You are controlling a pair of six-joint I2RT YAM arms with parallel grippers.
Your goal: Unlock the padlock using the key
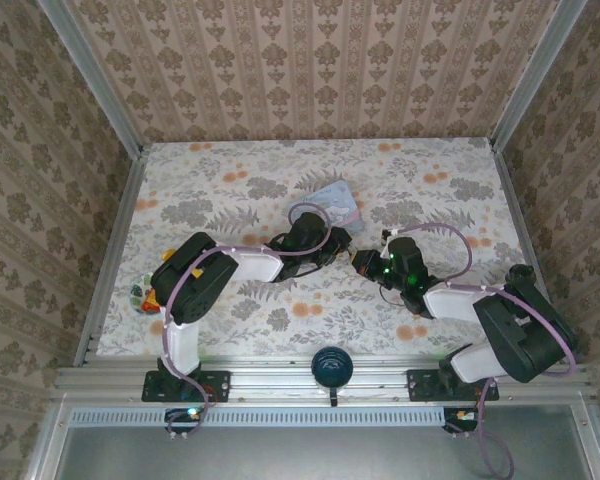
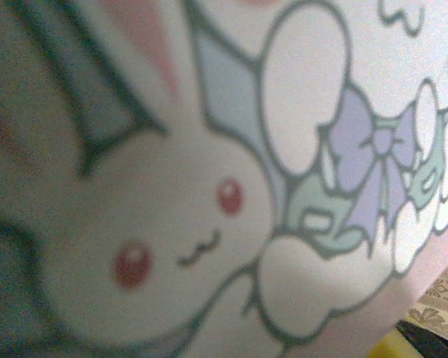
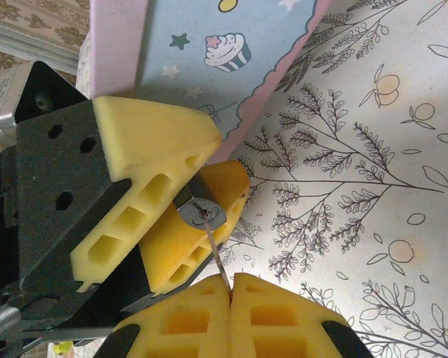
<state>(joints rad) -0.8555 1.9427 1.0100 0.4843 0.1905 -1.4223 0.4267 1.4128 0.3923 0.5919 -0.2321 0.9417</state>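
Observation:
In the right wrist view, the padlock [image 3: 201,212] shows its small grey keyhole face, clamped between the two yellow fingers [image 3: 153,134] of my left gripper [image 1: 343,240]. The key [image 3: 216,252] is a thin metal sliver running from the keyhole down into my right gripper [image 3: 231,286], whose yellow pads are pressed together on it. In the top view the two grippers meet tip to tip at mid-table, with the right gripper [image 1: 365,262] just below and right of the left one. The padlock's shackle is hidden behind the fingers.
The pale blue cartoon tin [image 1: 332,203] lies just behind the left gripper; its rabbit picture [image 2: 209,186] sits very close to the left wrist camera. A round black knob [image 1: 332,365] sits on the front rail. Small colourful items [image 1: 140,296] lie at the table's left edge.

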